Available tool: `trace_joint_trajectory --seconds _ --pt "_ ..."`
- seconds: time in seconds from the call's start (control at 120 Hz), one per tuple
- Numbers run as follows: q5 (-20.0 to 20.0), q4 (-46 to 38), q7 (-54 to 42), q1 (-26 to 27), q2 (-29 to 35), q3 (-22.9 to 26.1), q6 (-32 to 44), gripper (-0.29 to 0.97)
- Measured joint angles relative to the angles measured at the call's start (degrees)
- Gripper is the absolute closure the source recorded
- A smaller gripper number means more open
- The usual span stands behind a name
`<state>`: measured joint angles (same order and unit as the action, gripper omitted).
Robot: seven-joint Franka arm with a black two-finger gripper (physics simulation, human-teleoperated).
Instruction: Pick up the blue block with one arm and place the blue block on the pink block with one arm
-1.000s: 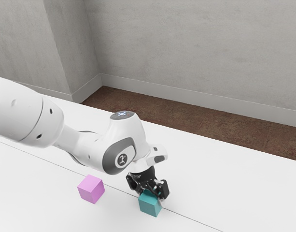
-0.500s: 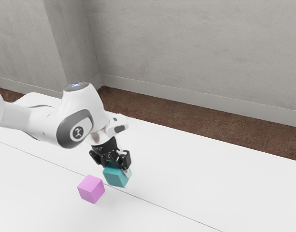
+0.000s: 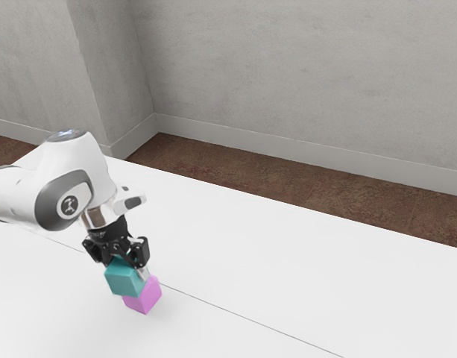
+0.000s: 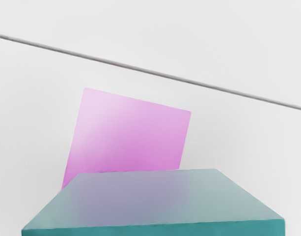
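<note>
Pinching blue block [image 3: 124,280] between both fingers of gripper [image 3: 125,262], jaws bearing on two opposite side faces near its top.

Carrying it clear of table [image 3: 303,253], hanging just above pink block [image 3: 144,297] and overlapping it only partly, offset toward the exterior view's left. Not managing to tell whether its lower edge is touching the pink top.

Seeing in the wrist view blue block [image 4: 155,204] close under the hand, with much of pink block [image 4: 130,140] showing past its far edge, so judging alignment incomplete.

Judging the load rigid, light and flat-faced, probably smooth enough to slide under a skewed squeeze. Favouring a hold centred on parallel faces, as now, leaving the underside free for seating flat.
</note>
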<state>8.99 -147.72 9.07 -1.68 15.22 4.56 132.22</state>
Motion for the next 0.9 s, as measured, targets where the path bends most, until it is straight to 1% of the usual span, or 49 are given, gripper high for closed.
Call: trace_joint_trajectory --seconds 0.308,0.583,0.783,0.9 --pt "-1.96 4.27 -2.61 -1.75 -5.34 0.00 -0.48 0.34" --pt "-2.33 4.76 -5.47 -1.61 -7.69 -0.01 -0.19 0.34" --pt "-1.45 5.21 -7.95 -1.12 -7.90 0.17 -0.02 0.16" --pt "-1.38 6.22 -9.08 -1.34 -5.12 0.58 -0.05 0.09"
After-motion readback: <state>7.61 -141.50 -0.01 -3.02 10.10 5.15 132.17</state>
